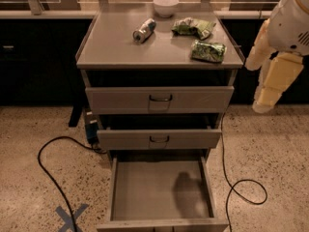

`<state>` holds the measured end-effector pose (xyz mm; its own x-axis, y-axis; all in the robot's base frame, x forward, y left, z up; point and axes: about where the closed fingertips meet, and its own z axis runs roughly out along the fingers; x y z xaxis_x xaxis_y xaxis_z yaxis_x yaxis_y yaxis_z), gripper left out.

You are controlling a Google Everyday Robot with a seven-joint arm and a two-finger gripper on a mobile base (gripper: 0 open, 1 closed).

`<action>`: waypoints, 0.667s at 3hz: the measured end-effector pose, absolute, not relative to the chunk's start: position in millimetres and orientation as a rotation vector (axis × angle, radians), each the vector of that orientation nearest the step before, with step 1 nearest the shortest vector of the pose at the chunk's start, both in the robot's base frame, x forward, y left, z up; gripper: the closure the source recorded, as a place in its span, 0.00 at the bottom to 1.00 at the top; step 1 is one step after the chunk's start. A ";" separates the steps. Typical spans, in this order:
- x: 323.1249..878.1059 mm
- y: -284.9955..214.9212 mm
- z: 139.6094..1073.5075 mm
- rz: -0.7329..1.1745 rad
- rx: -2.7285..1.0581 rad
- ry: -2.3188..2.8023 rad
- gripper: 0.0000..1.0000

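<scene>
Gripper hangs off the right side of the cabinet, higher than its top and apart from it, pointing down toward the floor. Whether it is wide or narrow cannot be told from this angle, and nothing is seen in its hold. Arm rises from it to the upper right, outside the cabinet's right edge and touching nothing. Nearest item is a green packet, lying flat at the right front corner of the cabinet top, well apart from the gripper. A second green packet lies behind it toward the cabinet's rear right; a can lies on its side near the centre of the top, and a white bowl stands upright at the rear edge. The top drawer and the middle drawer each sit a little out; the bottom drawer is pulled fully forward, a shadow on its floor. A cable loops on the floor by the cabinet's right foot. Judgement: stand-off stage, no contact made with any item. Reaching the near packet from this stance would call for travel left over the cabinet's right edge and a descent clear of the second packet.
</scene>
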<state>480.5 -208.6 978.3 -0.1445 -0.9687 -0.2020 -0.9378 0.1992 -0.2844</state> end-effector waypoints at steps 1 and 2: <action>524.0 -204.6 980.6 -0.134 -1.828 2.073 0.00; 569.2 -204.4 993.6 -0.143 -1.802 2.005 0.00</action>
<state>569.2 -204.4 993.6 -0.0557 -0.9665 -0.2506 -0.9211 0.1466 -0.3608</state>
